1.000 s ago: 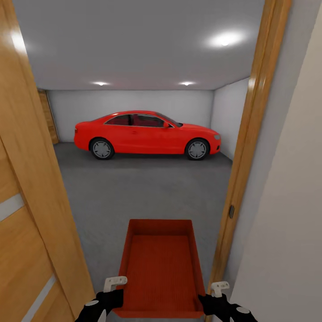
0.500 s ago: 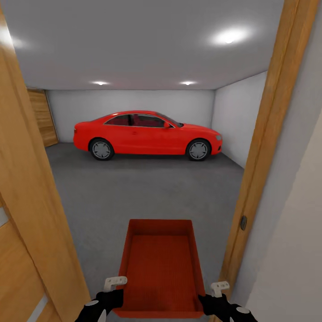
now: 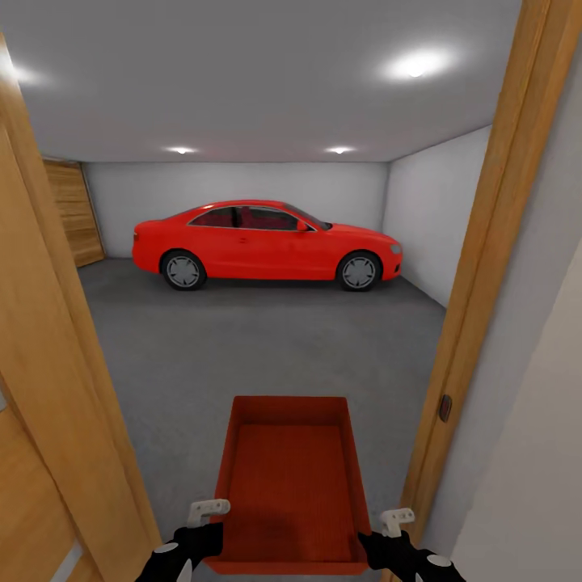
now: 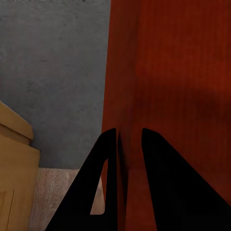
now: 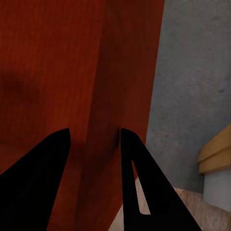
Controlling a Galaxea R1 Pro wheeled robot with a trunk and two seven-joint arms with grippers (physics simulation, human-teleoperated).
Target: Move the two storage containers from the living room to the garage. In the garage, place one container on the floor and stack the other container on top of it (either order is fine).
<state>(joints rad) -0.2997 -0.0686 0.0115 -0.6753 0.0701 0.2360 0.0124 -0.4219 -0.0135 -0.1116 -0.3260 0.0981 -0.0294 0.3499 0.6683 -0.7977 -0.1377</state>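
Observation:
I hold one orange-red storage container (image 3: 291,485) level in front of me, its open top up and nothing inside. My left gripper (image 3: 212,525) is shut on the container's left wall (image 4: 183,72), with black fingers (image 4: 108,159) on either side of the rim. My right gripper (image 3: 378,529) is shut on the right wall (image 5: 57,57) in the same way. Beyond the doorway lies the garage, with its dark grey concrete floor (image 3: 267,339) under and ahead of the container.
A wooden door frame (image 3: 477,267) stands close on my right and an open wooden door (image 3: 48,364) close on my left. A red car (image 3: 263,242) is parked across the far wall. Another wooden door (image 3: 73,210) is at the far left. A wood threshold (image 4: 57,192) lies below.
The view has advanced through the doorway, so the frame and door have slid outward and more garage wall shows. The container sits the same in both grippers.

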